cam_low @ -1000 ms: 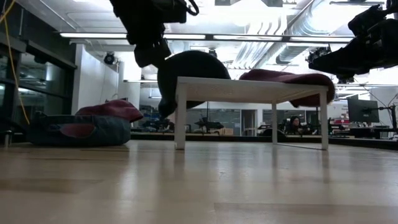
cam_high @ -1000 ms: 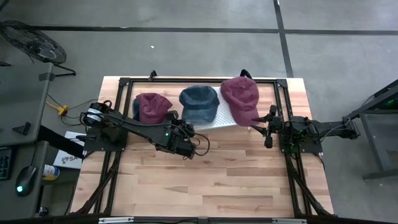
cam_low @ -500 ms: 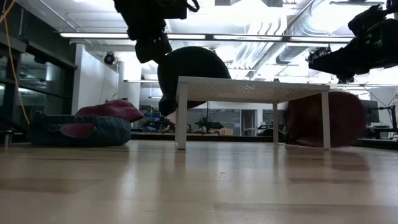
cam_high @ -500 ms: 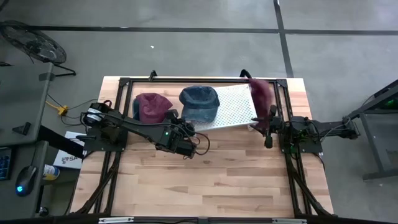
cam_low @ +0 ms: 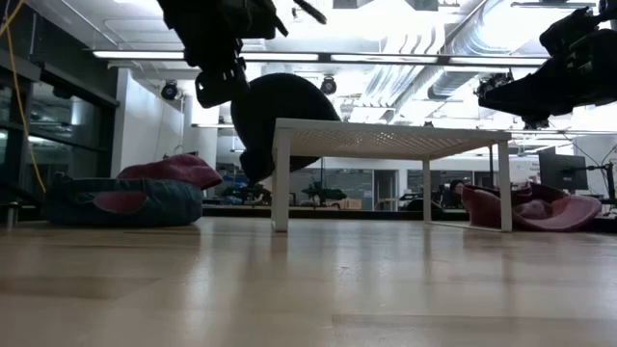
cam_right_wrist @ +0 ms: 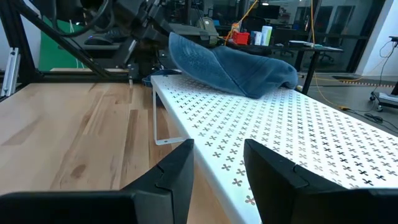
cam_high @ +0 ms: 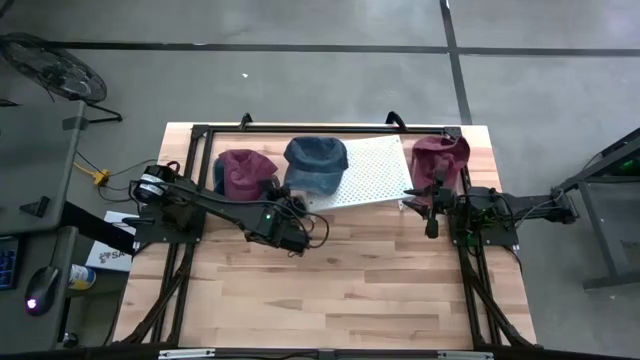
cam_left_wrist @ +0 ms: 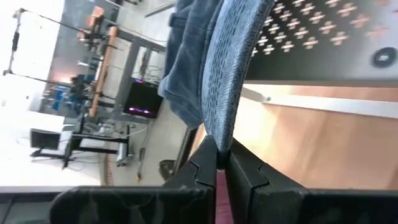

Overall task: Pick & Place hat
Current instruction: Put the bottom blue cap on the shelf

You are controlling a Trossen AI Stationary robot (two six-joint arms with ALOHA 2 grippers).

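A blue denim hat (cam_high: 316,165) sits on the left end of a white perforated rack (cam_high: 372,172), and its crown also shows in the low view (cam_low: 284,111). My left gripper (cam_high: 291,206) is shut on it just in front of the rack. A maroon hat (cam_high: 440,155) lies on the table past the rack's right end, its underside up (cam_low: 540,207). Another maroon hat (cam_high: 243,172) lies left of the rack. My right gripper (cam_high: 432,203) waits open at the right, level with the rack top (cam_right_wrist: 280,143). My left gripper pinches the blue hat's brim (cam_left_wrist: 217,134) between its two fingers, at the brim's edge. The fingers (cam_left_wrist: 202,168) come from the table's near side, slanting slightly down. The hat's crown (cam_right_wrist: 230,65) lies on the rack's left end, and part of it hangs over that end (cam_low: 255,159).
In the low view the left maroon hat (cam_low: 174,169) rests on top of a denim hat (cam_low: 120,202). A black frame (cam_high: 300,130) runs around the table's far part. Bare wood (cam_high: 330,290) fills the table's near half.
The maroon hat that lay on the rack's right end has slid off and dropped onto the table by the right edge, its underside up. My left gripper has turned and shifted a little toward the left, drawing the blue hat slightly that way. The rack top's middle and right now show bare.
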